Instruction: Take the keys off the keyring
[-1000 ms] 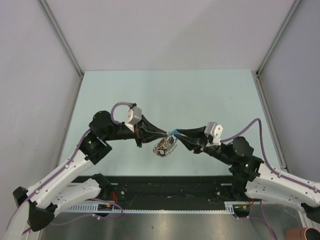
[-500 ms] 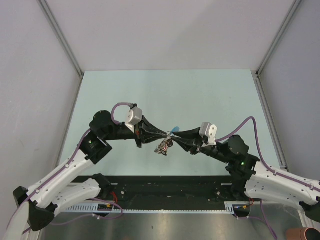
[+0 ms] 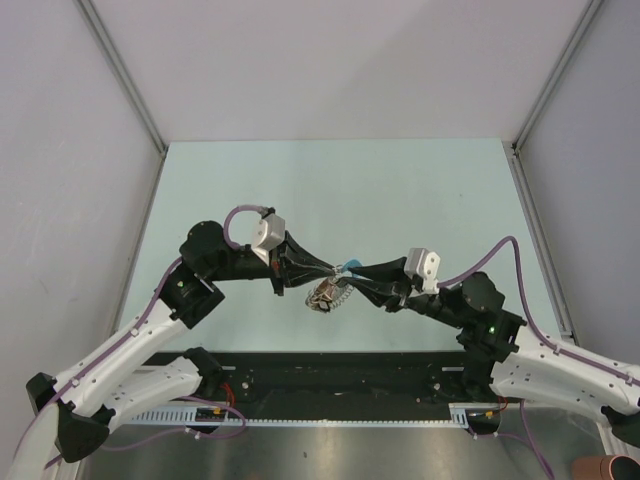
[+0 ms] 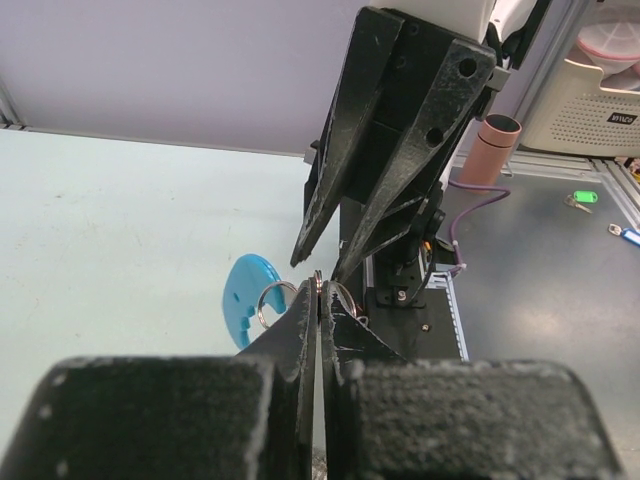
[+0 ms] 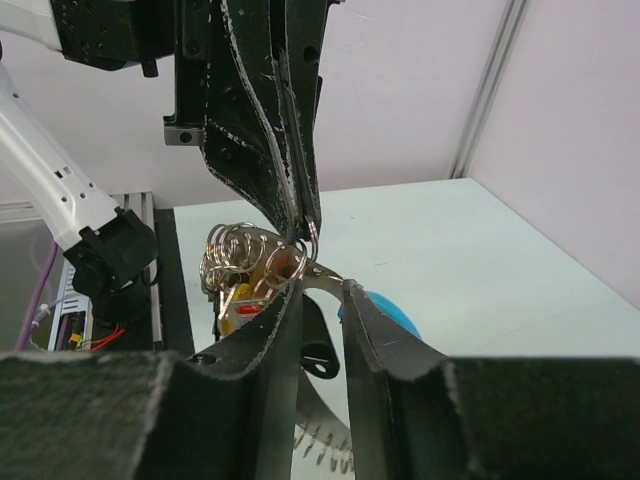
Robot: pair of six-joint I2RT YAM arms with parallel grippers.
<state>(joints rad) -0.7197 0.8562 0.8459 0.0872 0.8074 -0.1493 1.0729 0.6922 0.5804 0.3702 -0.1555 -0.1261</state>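
Keyring (image 5: 240,252) pinched between left fingers (image 4: 295,345) | right fingers (image 5: 268,345) slightly parted, grip unclear | box (image 4: 585,95) label illegible

Left gripper (image 4: 318,302) jaws closed, right gripper (image 5: 322,292) jaws slightly parted, tips meeting.

Silvery keyring (image 5: 235,262) in the left hand (image 5: 305,232), right hand (image 5: 322,290) slightly agape just below.

Bright, even light with only faint shadows.
The top view is sharp, and the green table (image 3: 300,180) is lit the same all over. In the wrist views, the left gripper (image 4: 318,287) and the right gripper (image 5: 322,288) fill 6 o'clock, big, dark and blurry. Tiny bright glints sit on the keyring (image 5: 240,258) rings, near the middle of the right wrist view.
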